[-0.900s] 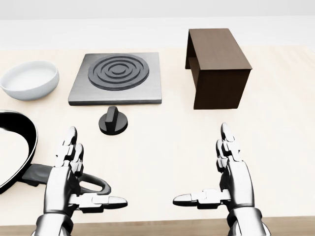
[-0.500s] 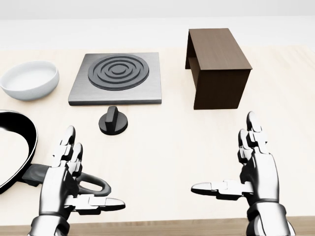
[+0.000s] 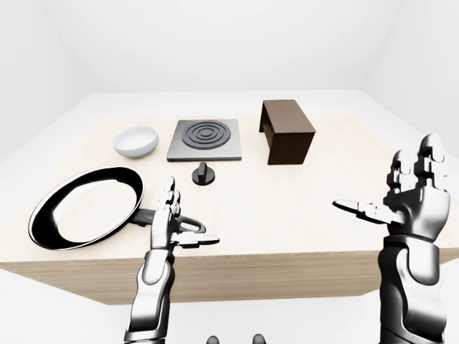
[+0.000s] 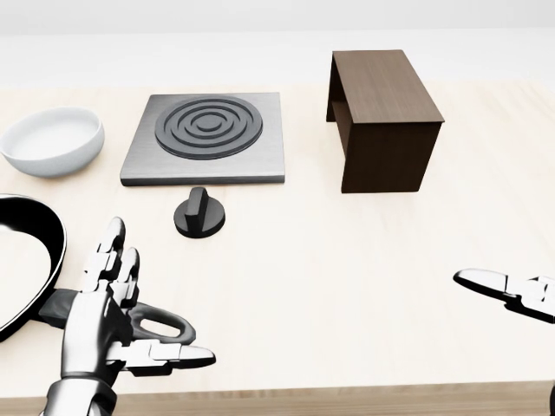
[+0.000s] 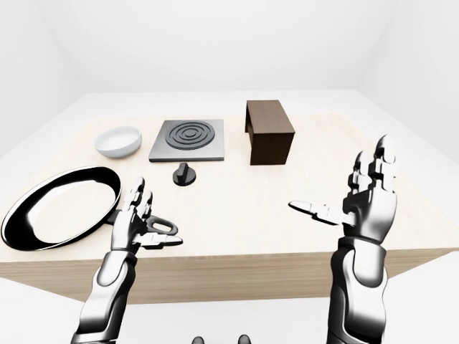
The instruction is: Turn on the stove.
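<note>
hovering with fingers spread, the left robot hand (image 4: 108, 325) holds nothing above the pan handle (image 4: 160, 322); the right robot hand (image 5: 366, 197) is equally released, raised well off to the right. the stove (image 4: 206, 137) lies flat on the desk (image 4: 347, 277), its knob (image 4: 199, 213) just below it, untouched and within reach. only the eye views show the whole right robot hand; the head view catches just its thumb.

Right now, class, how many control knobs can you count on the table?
1: the black knob sits just below the stove plate in the head view. None appears hidden.
</note>
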You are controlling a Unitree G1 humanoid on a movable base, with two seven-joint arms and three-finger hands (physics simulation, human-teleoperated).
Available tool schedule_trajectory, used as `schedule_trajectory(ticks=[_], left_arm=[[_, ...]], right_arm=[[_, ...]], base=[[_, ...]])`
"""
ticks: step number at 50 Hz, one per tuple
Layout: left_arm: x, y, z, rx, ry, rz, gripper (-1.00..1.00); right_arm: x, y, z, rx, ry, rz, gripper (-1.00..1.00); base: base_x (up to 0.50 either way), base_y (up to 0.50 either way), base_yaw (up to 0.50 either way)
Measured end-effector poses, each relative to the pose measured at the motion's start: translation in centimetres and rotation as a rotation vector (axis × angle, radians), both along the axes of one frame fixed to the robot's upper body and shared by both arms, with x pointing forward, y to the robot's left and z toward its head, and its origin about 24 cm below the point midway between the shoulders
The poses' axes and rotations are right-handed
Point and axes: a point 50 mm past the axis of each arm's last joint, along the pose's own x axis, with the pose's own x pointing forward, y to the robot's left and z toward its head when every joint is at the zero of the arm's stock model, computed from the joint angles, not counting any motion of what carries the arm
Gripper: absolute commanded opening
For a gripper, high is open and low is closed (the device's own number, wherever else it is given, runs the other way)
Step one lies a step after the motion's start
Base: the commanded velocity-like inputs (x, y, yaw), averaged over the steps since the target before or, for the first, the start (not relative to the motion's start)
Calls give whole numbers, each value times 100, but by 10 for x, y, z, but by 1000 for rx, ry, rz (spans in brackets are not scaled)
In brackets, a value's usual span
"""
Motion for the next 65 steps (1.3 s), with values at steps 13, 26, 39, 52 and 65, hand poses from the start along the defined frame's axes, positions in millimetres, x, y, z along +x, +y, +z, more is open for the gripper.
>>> schedule_trajectory(ticks=[13, 26, 39, 52, 65], left_arm=[[0, 1, -2, 4, 4, 6, 100], [0, 1, -2, 8, 2, 8, 100], [0, 1, -4, 11, 3, 9, 100], [1, 1, -3, 12, 1, 10, 100], [4, 0, -8, 18, 9, 8, 100]], right_arm=[[-1, -1, 2, -12, -7, -6, 100], [-1, -1, 0, -14, 4, 2, 100], [-1, 0, -3, -15, 18, 9, 100], [-2, 0, -4, -7, 19, 13, 100], [-4, 1, -6, 4, 20, 20, 100]], base=[[24, 0, 0], [33, 0, 0], [33, 0, 0], [25, 0, 0], [0, 0, 0]])
